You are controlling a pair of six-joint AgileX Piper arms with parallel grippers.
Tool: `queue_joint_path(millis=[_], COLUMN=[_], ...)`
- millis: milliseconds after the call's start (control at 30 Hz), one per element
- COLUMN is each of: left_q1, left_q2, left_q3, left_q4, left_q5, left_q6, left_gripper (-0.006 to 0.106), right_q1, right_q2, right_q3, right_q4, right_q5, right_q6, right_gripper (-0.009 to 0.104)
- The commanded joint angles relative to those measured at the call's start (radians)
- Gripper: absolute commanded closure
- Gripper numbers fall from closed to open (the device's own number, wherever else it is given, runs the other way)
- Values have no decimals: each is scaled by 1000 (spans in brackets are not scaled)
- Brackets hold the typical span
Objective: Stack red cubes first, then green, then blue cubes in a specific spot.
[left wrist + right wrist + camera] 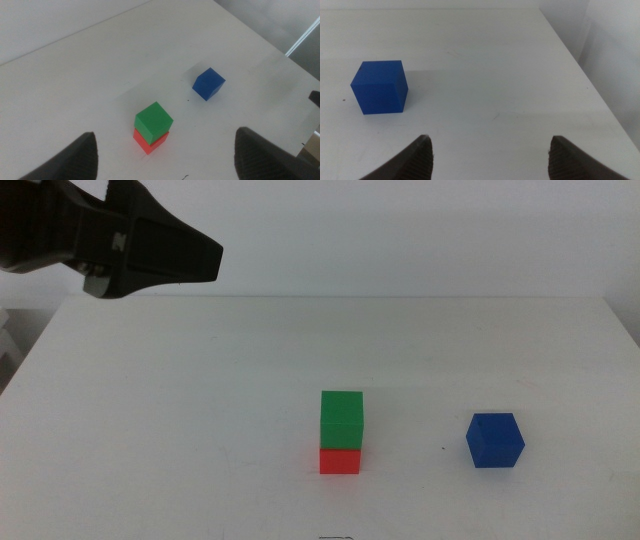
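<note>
left gripper [205, 260] raised, jaws apart, right gripper [490, 150] apart — green cube [342, 420] on red cube [340, 461], blue cube [495, 440] beside

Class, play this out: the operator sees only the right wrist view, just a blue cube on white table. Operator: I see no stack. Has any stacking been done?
Observer: Yes. The green cube sits on the red cube.
Operator: Where is my blue cube from there?
Observer: The blue cube stands apart from the stack, on the right arm's side.
Operator: Is the other arm in the way?
Observer: No. The left gripper is raised at the far left, jaws open and empty; the right gripper is open too.
</note>
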Motion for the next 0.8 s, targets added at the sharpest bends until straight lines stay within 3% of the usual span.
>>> queue_joint_path(millis=[0,400,533,767], left_q1=[-2,-2,-2,-2], left_q2=[-13,-13,-13,-13], left_q3=[-22,-22,-22,-22], left_q4=[-52,-52,-52,-52], left_q5=[-51,-50,-50,-50], left_q6=[-1,-1,-1,-1], left_gripper=[7,7,7,7], right_q1=[-6,-4,12,181], right_q2=[12,551,754,1085], right_q3=[-60,-575,-765,-1074], right_q4=[-10,77,75,69], right_q5=[-72,-52,79,384], right_q6=[-12,-12,-12,-13], right_gripper=[36,36,36,36])
